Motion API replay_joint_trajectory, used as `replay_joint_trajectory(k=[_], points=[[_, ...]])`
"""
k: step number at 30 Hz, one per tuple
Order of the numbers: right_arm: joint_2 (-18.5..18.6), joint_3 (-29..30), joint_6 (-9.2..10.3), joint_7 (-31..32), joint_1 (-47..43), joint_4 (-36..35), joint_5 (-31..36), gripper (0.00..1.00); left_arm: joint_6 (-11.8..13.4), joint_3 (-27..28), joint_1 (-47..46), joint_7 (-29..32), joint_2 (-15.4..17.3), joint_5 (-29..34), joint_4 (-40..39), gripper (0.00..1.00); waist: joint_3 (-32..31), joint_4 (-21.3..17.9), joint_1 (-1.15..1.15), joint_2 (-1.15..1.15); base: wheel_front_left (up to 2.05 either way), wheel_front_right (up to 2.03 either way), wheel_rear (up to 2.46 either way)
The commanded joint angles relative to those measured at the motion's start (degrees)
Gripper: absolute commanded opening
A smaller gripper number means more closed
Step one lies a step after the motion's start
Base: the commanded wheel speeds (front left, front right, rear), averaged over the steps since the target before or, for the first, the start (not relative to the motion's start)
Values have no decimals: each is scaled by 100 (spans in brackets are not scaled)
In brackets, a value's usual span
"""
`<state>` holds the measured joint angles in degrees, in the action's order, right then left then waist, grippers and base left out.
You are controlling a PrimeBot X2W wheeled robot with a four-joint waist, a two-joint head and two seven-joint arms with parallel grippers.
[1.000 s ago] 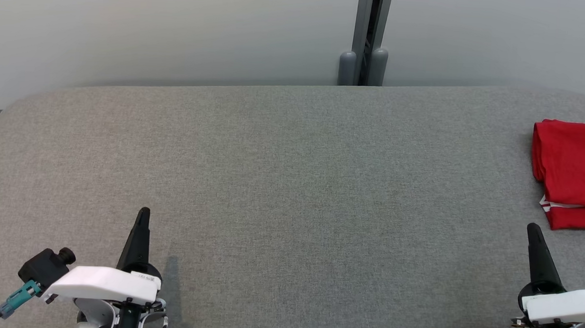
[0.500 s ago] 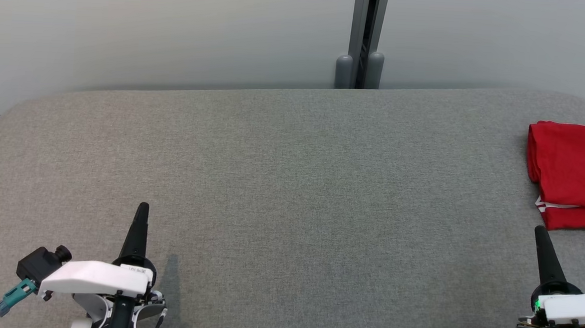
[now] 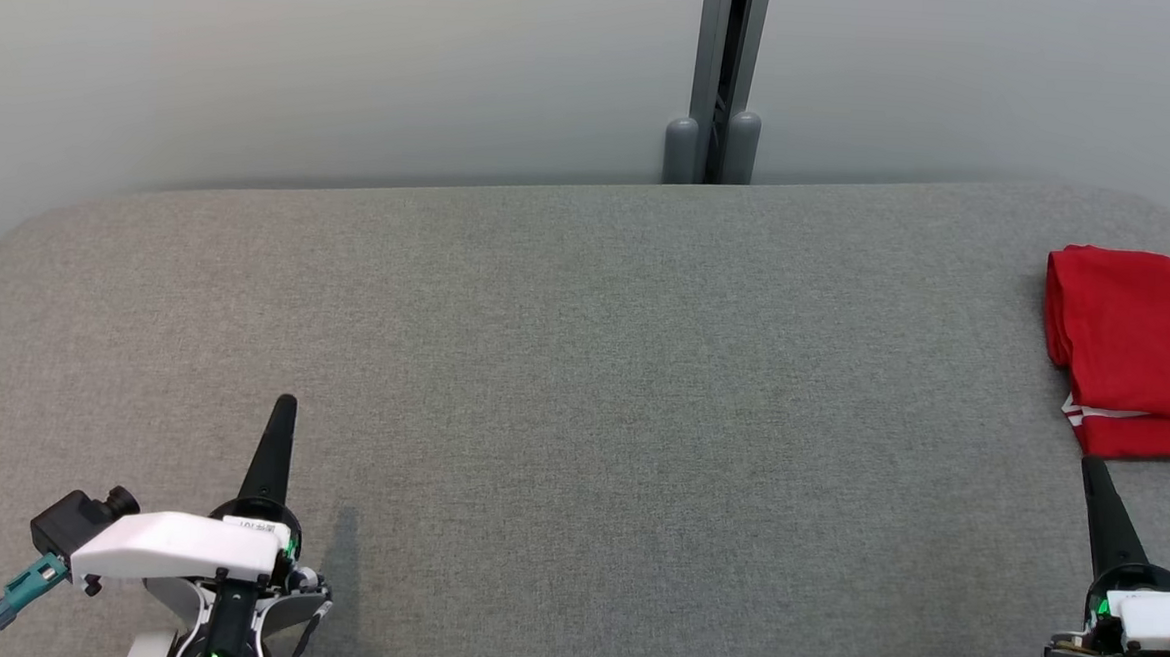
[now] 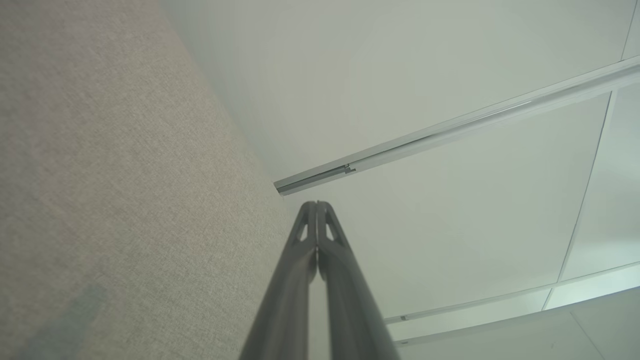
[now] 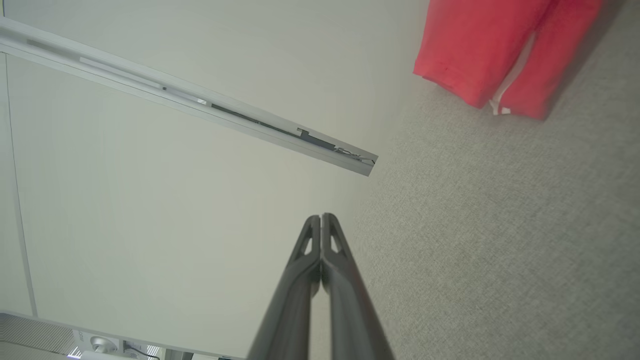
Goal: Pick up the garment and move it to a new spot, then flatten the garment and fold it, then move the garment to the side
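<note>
A wide desk [image 3: 583,368] covered in grey woven fabric, its far corners rounded, stands against a pale panelled wall [image 3: 309,54]. A grey upright post [image 3: 724,65] divides the wall panels just behind the desk's far edge.

The red garment [image 3: 1135,347] lies folded at the desk's right side. A thin white stripe shows along its near hem, and part of it runs past the edge of the head view.

The left gripper [image 3: 283,408] hangs over the near left of the desk, jaws pressed together on nothing. The right gripper [image 3: 1091,465] hangs at the near right, pointing toward the garment's near edge but clear of it, jaws likewise pressed together and empty.
</note>
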<state>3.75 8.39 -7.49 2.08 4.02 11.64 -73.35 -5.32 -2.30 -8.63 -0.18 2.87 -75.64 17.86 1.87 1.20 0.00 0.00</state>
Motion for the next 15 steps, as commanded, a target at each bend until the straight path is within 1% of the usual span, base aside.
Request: replay_joint_trajectory(k=[1, 15], points=[[15, 46, -1, 57, -35, -67, -167, 0, -44, 39, -143, 35, 43, -154, -13, 0, -7, -5, 0, 0, 0, 0, 0], [3, 187, 0, 250, -70, -70, -849, 0, -122, 87, -234, 206, 43, -769, 57, 0, -65, -44, 0, 0, 0, 0, 0]])
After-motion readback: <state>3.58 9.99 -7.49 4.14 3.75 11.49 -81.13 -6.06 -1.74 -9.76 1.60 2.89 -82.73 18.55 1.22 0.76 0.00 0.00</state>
